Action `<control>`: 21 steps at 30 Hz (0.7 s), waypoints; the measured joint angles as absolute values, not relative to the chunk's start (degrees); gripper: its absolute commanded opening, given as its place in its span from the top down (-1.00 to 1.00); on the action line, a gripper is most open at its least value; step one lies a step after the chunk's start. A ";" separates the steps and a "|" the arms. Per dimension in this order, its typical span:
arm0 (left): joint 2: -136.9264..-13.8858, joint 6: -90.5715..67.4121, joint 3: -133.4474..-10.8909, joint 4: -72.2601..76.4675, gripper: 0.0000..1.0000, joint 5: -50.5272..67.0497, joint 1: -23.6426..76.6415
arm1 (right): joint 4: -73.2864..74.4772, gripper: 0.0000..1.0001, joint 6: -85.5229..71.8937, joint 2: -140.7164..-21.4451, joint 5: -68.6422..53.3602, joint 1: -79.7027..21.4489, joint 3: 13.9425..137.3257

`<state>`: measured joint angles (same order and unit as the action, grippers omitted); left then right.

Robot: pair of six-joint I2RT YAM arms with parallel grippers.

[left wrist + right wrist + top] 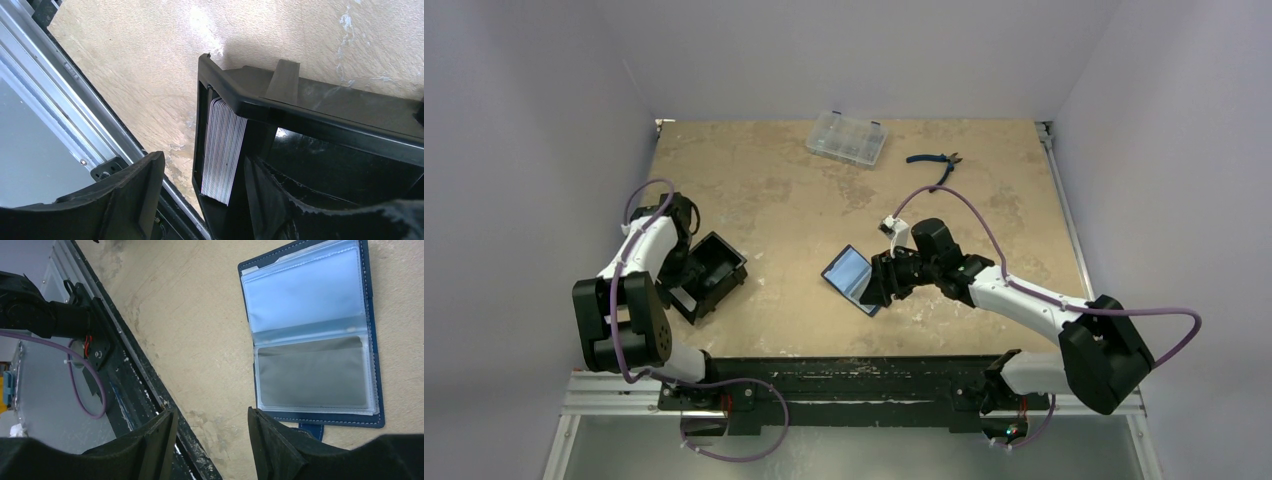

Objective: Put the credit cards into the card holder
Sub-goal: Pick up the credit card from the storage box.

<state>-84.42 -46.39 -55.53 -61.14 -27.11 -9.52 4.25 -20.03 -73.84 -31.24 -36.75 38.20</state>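
Observation:
The credit cards (223, 150) stand on edge as a whitish stack against one wall inside the black open-topped box (714, 272). My left gripper (206, 159) is open and straddles that wall and the stack. One finger (145, 185) is outside the box and clear of it, the other is inside, close beside the cards. The card holder (370, 340) lies open flat on the table, navy with clear sleeves, and a grey rectangle shows in its lower sleeve. My right gripper (211, 412) is open over bare table at the holder's near edge, one fingertip by its snap tab.
A clear plastic compartment case (846, 138) and blue-handled pliers (936, 160) lie at the table's far side. The black and metal rail (135, 375) of the near edge runs close by both grippers.

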 measured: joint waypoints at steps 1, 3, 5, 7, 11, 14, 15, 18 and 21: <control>-84.42 -46.37 -55.53 -61.14 -0.42 -27.14 -9.52 | 4.25 -0.21 -20.01 -73.84 -31.11 -36.75 38.20; -84.42 -46.06 -55.53 -61.12 -0.63 -27.16 -9.52 | 4.25 -0.22 -20.03 -73.84 -31.03 -36.75 38.20; -84.44 -45.78 -55.53 -60.99 -0.66 -27.16 -9.54 | 4.25 -0.22 -20.03 -73.84 -31.00 -36.75 38.20; -84.71 -45.52 -55.70 -60.97 -0.64 -27.38 -9.54 | 4.25 -0.21 -20.01 -73.84 -31.00 -36.75 38.20; -85.43 -45.50 -55.92 -60.77 -0.58 -27.94 -9.63 | 4.27 -0.21 -20.01 -73.84 -30.94 -36.75 38.20; -86.35 -45.95 -55.92 -60.73 -0.56 -28.29 -9.63 | 4.27 -0.21 -20.01 -73.84 -30.76 -36.75 38.20; -87.18 -46.09 -55.92 -60.75 -0.55 -28.45 -9.63 | 4.27 -0.21 -20.01 -73.84 -30.74 -36.75 38.20; -89.21 -46.41 -55.92 -60.71 -0.50 -28.71 -9.63 | 4.27 -0.20 -20.01 -73.84 -30.72 -36.75 38.20; -90.21 -46.54 -55.92 -61.17 -0.39 -28.82 -9.63 | 4.27 -0.20 -20.01 -73.84 -30.72 -36.75 38.20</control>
